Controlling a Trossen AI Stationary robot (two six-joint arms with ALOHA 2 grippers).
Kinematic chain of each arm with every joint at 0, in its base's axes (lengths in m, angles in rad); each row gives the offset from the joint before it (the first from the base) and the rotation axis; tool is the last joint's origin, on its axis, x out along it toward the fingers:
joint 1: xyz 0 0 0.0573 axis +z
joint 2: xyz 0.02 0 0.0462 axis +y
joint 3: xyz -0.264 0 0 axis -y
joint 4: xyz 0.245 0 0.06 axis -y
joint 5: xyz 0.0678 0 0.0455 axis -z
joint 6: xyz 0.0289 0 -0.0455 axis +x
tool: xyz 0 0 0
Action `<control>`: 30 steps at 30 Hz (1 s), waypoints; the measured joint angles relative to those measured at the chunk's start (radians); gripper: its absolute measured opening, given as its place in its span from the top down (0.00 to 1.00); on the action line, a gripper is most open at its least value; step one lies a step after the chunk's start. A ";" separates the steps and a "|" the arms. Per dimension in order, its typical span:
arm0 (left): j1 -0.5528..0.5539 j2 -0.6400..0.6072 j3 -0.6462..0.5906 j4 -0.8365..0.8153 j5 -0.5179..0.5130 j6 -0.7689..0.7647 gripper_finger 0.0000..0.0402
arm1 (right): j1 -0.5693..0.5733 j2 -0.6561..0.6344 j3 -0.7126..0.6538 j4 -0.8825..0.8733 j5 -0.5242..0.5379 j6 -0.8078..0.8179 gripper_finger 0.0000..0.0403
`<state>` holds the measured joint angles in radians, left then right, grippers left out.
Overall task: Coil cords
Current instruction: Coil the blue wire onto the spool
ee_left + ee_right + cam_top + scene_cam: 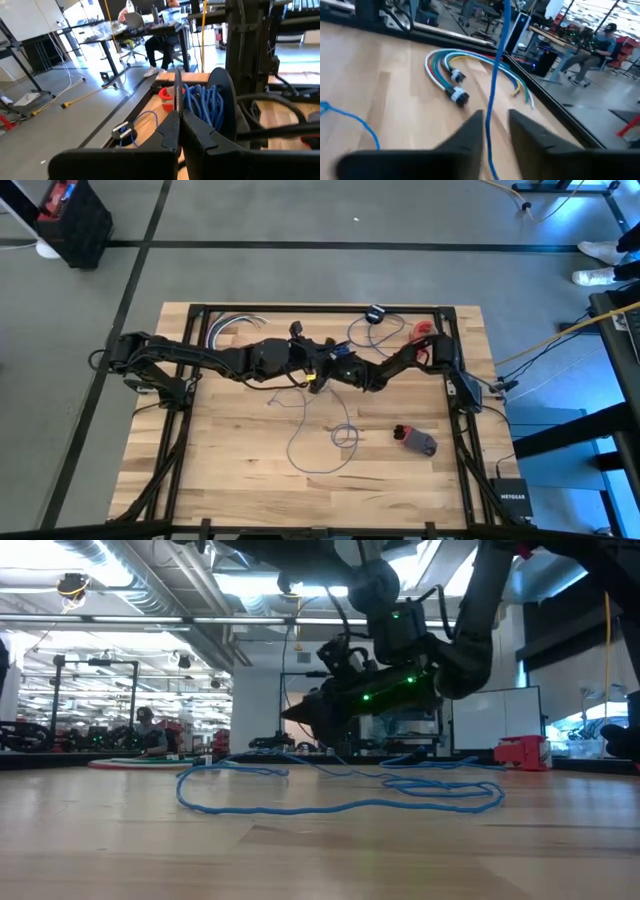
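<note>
A thin blue cord [320, 442] lies in loose loops on the wooden table [230, 470]; the low view shows it flat on the boards [340, 802]. One strand rises from the loops to the table's middle, where both grippers meet. My left gripper [180, 127] is shut on a black reel [222, 100] wound with blue cord [202, 102]. My right gripper [495, 127] stands level and narrowly open, and an upright strand [492, 90] passes between its fingers. I cannot tell whether they touch the strand. My left gripper pinches the rim of the reel's thin near flange [177, 92] between its two shut fingers. The fingers come at it about level, from the table's left side. The reel stands on edge, lifted clear of the table, with the coil of blue cord beyond the flange.
A bundle of coloured cables with plugs [451, 80] lies at the table's far left [235, 325]. A small black item on a blue lead [375, 313] and a red object [423, 330] sit at the far edge. A red and grey tool [415, 440] lies near right.
</note>
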<state>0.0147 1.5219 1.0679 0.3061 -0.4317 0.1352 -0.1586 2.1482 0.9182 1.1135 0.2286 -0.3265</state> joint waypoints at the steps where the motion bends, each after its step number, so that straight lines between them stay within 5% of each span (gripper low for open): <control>1: 0.000 0.000 0.000 -0.002 -0.001 0.000 1.00 | 0.000 -0.010 -0.017 0.001 -0.002 -0.003 0.89; 3: -0.002 0.000 0.000 -0.006 -0.002 0.002 1.00 | 0.001 -0.028 -0.064 0.026 -0.012 -0.015 0.97; 13: -0.003 -0.020 0.000 -0.008 0.006 0.006 1.00 | -0.052 -0.165 -0.448 0.205 0.095 0.066 0.97; 25: -0.024 -0.022 0.000 -0.243 0.002 0.126 1.00 | -0.185 -0.408 -0.685 0.342 0.023 0.407 0.98; 30: -0.006 -0.020 0.000 -0.319 -0.151 0.104 1.00 | -0.189 -0.526 -0.736 0.342 -0.048 0.461 0.99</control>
<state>0.0089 1.5017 1.0676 -0.0129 -0.5824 0.2397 -0.3474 1.6220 0.1818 1.4551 0.1802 0.1348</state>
